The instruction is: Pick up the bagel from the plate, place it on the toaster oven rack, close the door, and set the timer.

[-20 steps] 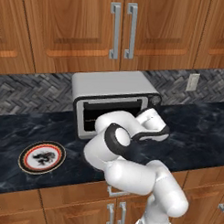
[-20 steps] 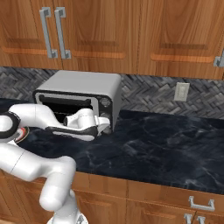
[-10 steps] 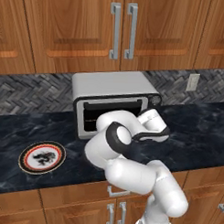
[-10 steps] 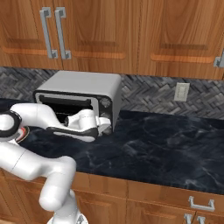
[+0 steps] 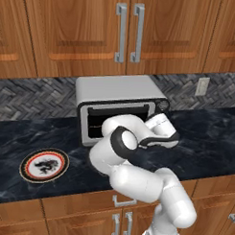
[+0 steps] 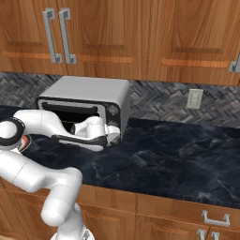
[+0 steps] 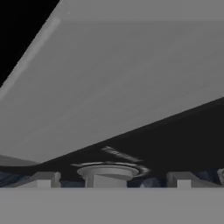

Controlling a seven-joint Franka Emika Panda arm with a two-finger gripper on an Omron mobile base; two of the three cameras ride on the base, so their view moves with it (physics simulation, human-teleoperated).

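The setting is a rendered domestic kitchen. Wooden wall cabinets (image 5: 127,33) with vertical metal bar handles (image 5: 121,32) run along the top. Below them, a grey herringbone-tile backsplash (image 6: 159,101) carries a white wall outlet (image 6: 193,99). A dark marbled countertop (image 6: 178,159) spans the width, with wooden base cabinets (image 6: 154,211) and drawer pulls (image 6: 215,219) under its front edge. A silver-grey toaster oven (image 5: 118,93) stands at the rear edge of the countertop, against the backsplash. A patterned plate (image 5: 44,165) lies near the countertop's front edge, left of the oven.
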